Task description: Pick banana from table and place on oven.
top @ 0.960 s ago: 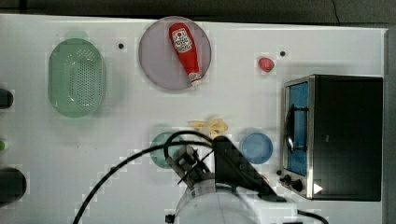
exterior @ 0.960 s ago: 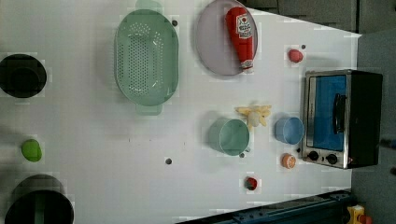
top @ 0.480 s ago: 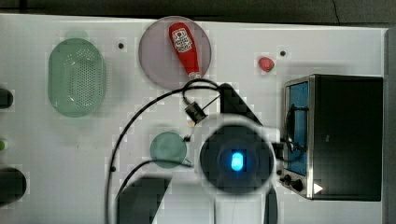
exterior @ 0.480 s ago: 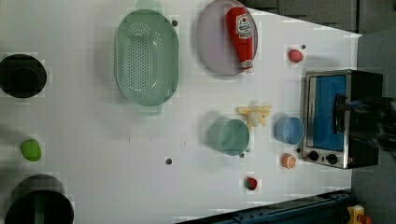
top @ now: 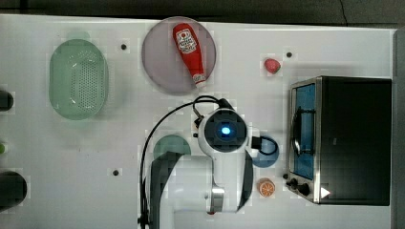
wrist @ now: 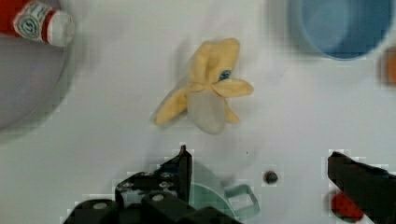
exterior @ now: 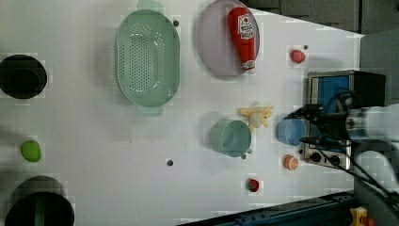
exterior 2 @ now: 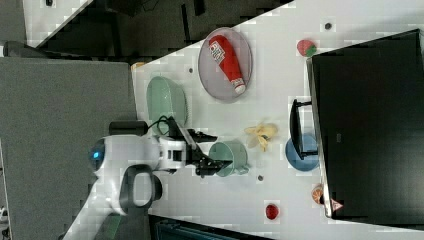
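While the open, empty claw (exterior 2: 210,149) is hanging above the white tabletop (exterior 2: 300,30), it is well above the green plastic mug (exterior 2: 227,157) beside the peeled yellow banana (exterior 2: 261,134).

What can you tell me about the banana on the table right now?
The banana is a pale yellow, peeled-open one: soft-looking peel flaps splay outward around a whitish core. It lies flat on the white table, between the green cup and the blue bowl, touching neither. The open gripper holds nothing.
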Tool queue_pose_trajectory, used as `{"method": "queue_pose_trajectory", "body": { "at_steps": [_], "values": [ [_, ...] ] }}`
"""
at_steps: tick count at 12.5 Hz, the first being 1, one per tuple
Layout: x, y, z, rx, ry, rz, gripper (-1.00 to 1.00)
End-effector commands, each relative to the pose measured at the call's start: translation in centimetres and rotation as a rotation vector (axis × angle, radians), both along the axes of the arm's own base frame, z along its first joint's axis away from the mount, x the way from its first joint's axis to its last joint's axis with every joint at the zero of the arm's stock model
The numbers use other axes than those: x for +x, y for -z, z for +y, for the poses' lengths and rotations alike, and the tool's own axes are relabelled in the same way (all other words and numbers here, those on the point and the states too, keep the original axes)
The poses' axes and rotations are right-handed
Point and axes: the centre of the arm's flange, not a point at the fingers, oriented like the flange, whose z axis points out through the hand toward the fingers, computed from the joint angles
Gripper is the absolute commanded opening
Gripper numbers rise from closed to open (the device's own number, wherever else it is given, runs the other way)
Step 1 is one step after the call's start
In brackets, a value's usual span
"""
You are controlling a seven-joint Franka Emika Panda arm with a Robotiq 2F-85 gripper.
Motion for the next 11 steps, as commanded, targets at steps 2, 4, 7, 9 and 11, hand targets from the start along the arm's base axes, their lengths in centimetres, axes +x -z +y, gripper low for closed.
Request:
{"method": "queue_pose_trajectory", "body": {
  "at_steps": [2,4,7,9,11],
  "values": [
    [1.5,3.6,-0.2,-0.008,0.022,-0.067,1.00],
    [1.2,7.3,-0.2,-0.007,0.023,-0.069,1.00],
    [0.4,11.5,-0.1,-0.006,0.022,-0.086,1.00],
    [0.0,13.3,-0.1,-0.006,0.022,-0.095,1.00],
    [-0.3,14.8,-0.1,-0.006,0.023,-0.088,1.00]
  ]
}}
